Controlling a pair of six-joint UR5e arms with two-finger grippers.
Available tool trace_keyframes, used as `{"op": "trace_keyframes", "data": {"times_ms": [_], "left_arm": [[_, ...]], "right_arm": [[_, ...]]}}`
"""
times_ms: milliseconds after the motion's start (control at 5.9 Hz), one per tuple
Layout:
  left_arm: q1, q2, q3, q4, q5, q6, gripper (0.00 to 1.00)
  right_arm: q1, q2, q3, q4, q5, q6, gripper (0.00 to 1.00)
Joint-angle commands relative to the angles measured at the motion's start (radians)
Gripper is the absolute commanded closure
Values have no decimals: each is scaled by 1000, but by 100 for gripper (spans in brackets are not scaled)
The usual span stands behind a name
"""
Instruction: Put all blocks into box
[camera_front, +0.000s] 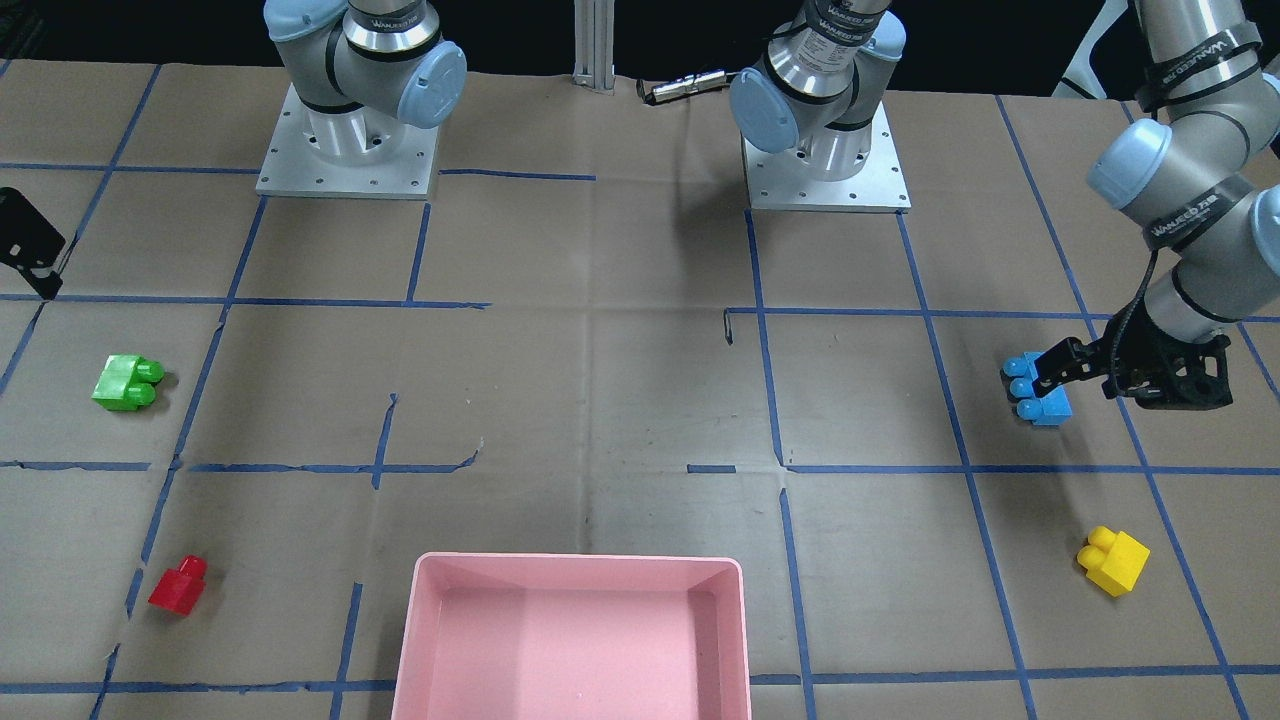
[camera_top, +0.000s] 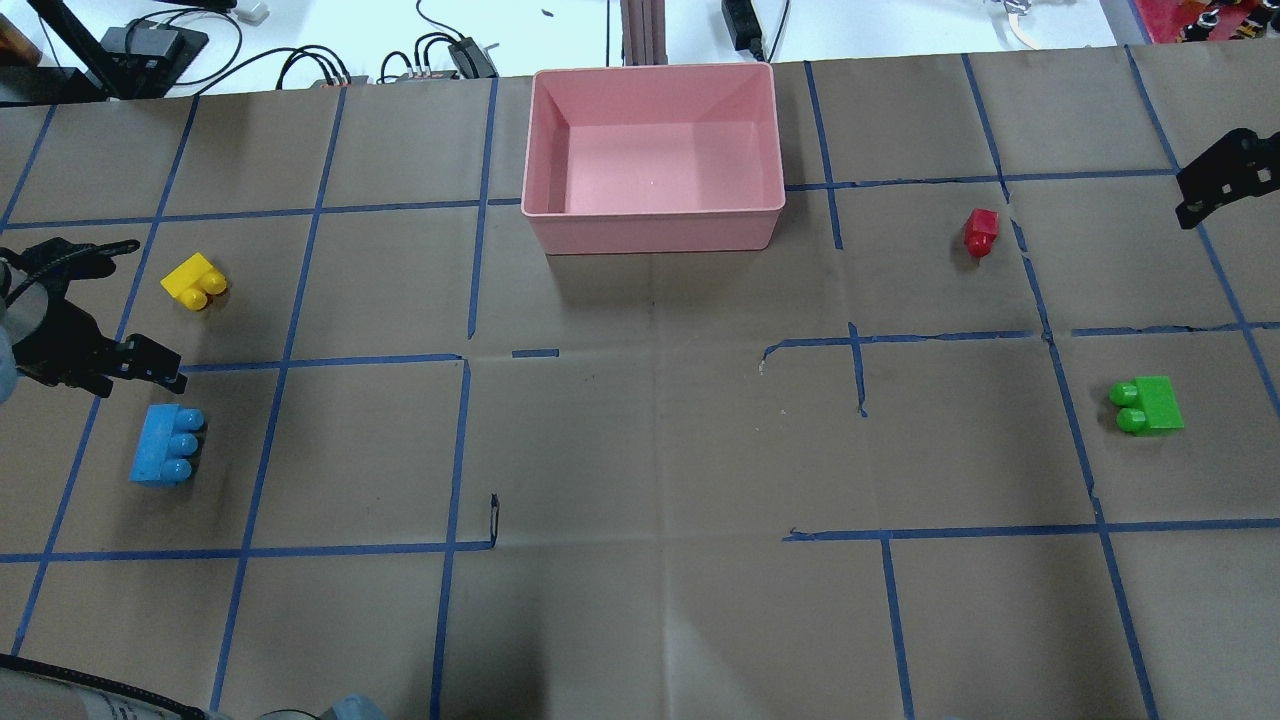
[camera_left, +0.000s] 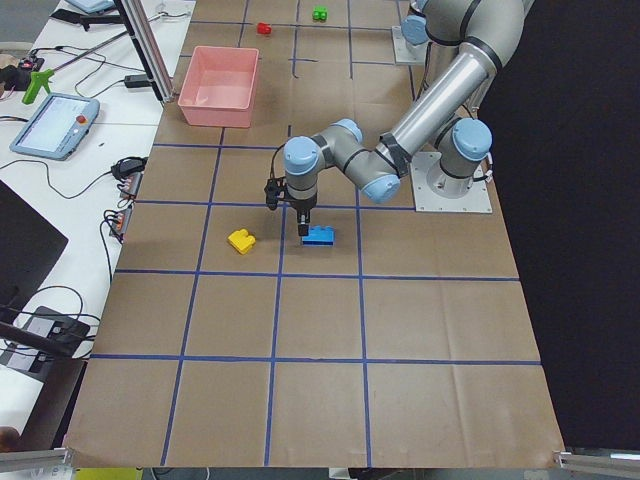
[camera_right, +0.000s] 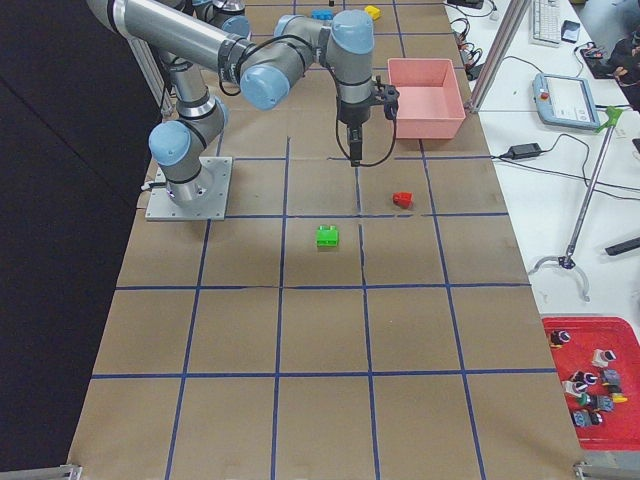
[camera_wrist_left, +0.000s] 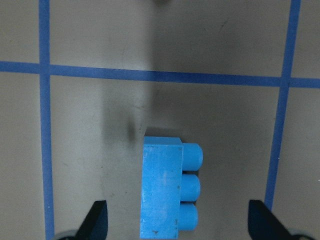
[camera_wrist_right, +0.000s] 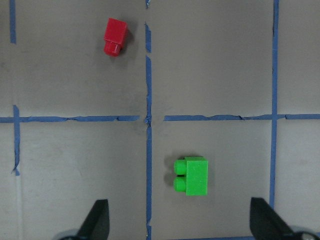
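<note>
The light blue three-stud block (camera_wrist_left: 167, 192) lies on its side on the paper, also in the overhead view (camera_top: 165, 445). My left gripper (camera_wrist_left: 180, 222) is open and hovers over it, a finger on each side, not touching; it shows in the front view too (camera_front: 1060, 372). The yellow block (camera_top: 193, 282) lies close by. The green block (camera_wrist_right: 192, 176) and the red block (camera_wrist_right: 116, 36) lie below my right gripper (camera_wrist_right: 181, 222), which is open, empty and held high (camera_top: 1220, 175). The pink box (camera_top: 655, 232) stands empty at the far middle.
The table is covered in brown paper with a blue tape grid. The two arm bases (camera_front: 345, 150) (camera_front: 825, 160) stand at the robot's edge. Cables and a pendant (camera_left: 55, 125) lie beyond the box on a white bench.
</note>
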Motion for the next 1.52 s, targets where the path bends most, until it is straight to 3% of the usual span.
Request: {"op": "trace_keyframes", "data": {"times_ms": [0,169,508,1355], "left_arm": [[-8,-35,-6,85,12,78,2],[27,-48,-8,87,6,81,2],[44,-112,-8,106,1,120,2],[41,-89,-63,113,-1,114,2]], "right_arm": [[-76,128,25,-189,-11,-84,0],[-77,189,41,-275,-13,-89,0],[-77,201,155,-293,-8,-88,0],[-152,209,393,-523,-4,-208,1]]}}
